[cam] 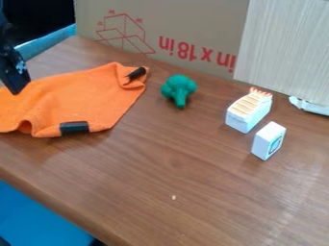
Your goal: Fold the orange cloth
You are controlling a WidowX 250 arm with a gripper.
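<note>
The orange cloth [87,98] lies spread on the left part of the wooden table, its left side running out of view. One black patch is at its front edge, and another is near its far right corner, where the fabric is bunched up. Wrinkles also show along the front left edge. My gripper [15,79] is at the left edge of the view, over the cloth's upper left part. How its fingers stand, and whether it touches the fabric, I cannot tell.
A green toy broccoli [179,90] stands just right of the cloth. Farther right are a white block with a striped top [249,110] and a small white box [269,141]. A cardboard box [193,29] and a pale panel [286,48] line the table's back.
</note>
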